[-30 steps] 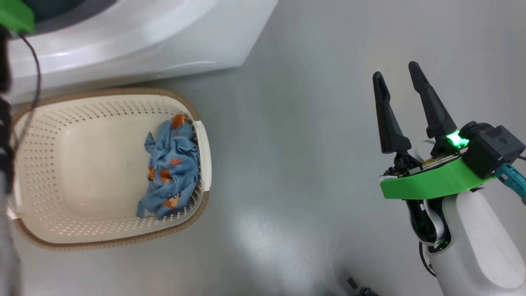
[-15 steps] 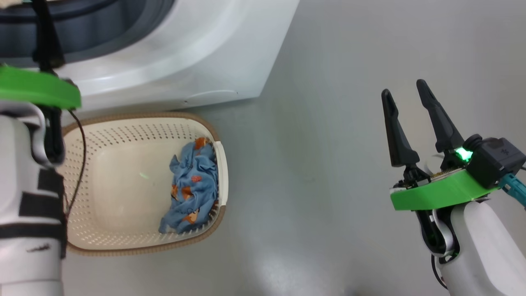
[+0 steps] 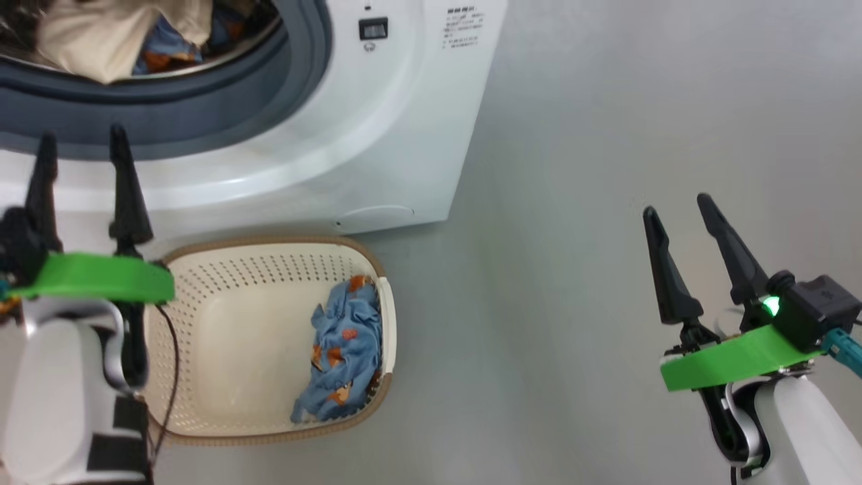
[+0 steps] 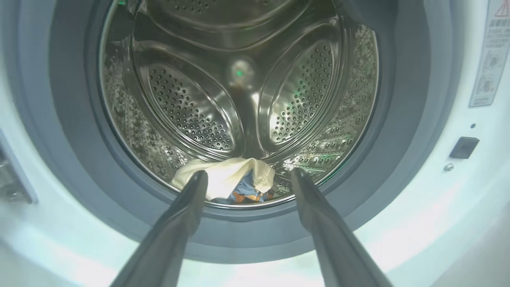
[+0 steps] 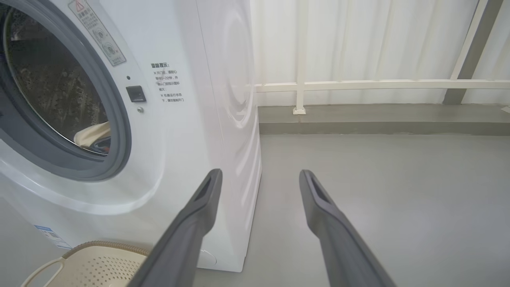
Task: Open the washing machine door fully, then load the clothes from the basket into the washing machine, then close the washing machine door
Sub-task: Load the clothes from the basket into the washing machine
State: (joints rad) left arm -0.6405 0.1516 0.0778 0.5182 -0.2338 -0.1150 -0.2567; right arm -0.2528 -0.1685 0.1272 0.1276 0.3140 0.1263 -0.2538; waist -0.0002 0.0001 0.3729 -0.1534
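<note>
At lower left of the head view, the left gripper (image 3: 83, 135) is raised in front of the machine (image 3: 404, 101). Its fingers are spread wide with nothing between them. Tips point at the lower part of the grey-blue ring (image 3: 202, 114), just outside the opening; contact cannot be told.

Left wrist view: the gripper faces straight into the steel drum (image 4: 191, 107). The opening is uncovered. A cream garment (image 4: 227, 177) lies at the drum's front bottom, with a bit of blue and orange fabric under it.

Right of the opening, on the white front panel: a small dark latch (image 3: 372, 28) and a block of printed text.

The basket (image 3: 269, 249) stands on the floor (image 3: 539, 269), just in front of the machine's base and beside the left forearm. Clothes (image 3: 343, 350), light blue with orange prints, lie bunched against its right wall. The rest of its bottom is bare.

Bare grey floor lies to the right of the machine.

At lower right, the right gripper (image 3: 677, 205) hangs over the floor, well apart from basket and machine. Fingers are parted and empty. A green light glows at its base.

Right wrist view: machine on the left, a pale rail (image 5: 378, 84) and curtain (image 5: 358, 40) behind.
</note>
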